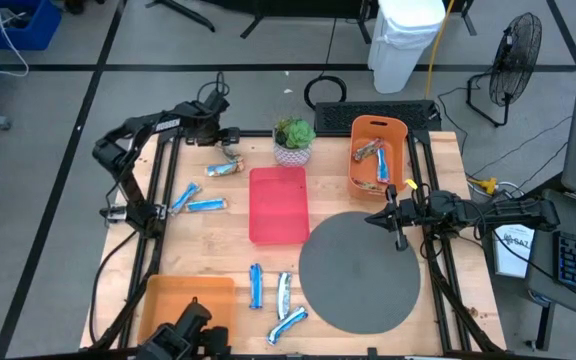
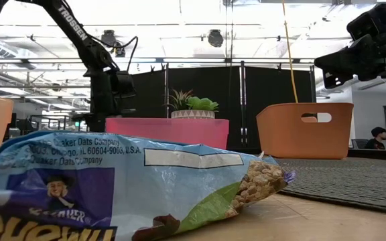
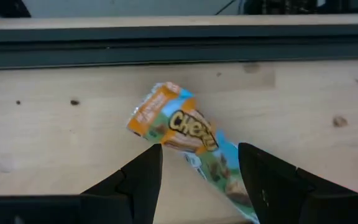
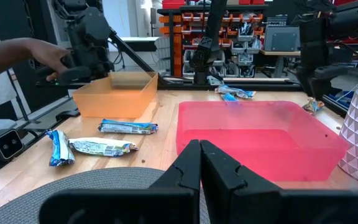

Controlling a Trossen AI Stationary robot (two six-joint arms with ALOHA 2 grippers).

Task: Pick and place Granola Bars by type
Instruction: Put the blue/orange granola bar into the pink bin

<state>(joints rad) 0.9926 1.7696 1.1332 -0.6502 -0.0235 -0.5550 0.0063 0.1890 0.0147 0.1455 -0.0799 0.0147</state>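
A: Left gripper (image 1: pixel 230 137) is at the far left of the table, fingers (image 3: pixel 143 180) partly open, hanging over a granola bar (image 3: pixel 188 134) with an orange end. Nothing is clamped; the bar lies flat on the wood between the two fingers.

B: And the right gripper (image 1: pixel 380 218)? It sits at the right, over the far edge of the grey round mat (image 1: pixel 360 268), fingers pressed together, empty.

A: Where are the other bars?

B: Two blue ones (image 1: pixel 196 199) lie on the left side of the table. Three more (image 1: pixel 276 299) lie near the front, between the near orange tray (image 1: pixel 164 300) and the mat. A couple (image 1: pixel 372 156) are already in the far orange bin (image 1: pixel 399 128).

A: The red tray (image 1: pixel 278 204) is in the middle, with a potted plant (image 1: pixel 293 138) just beyond it.

B: A person's hand (image 4: pixel 45 59) shows past the near orange tray in the right wrist view.
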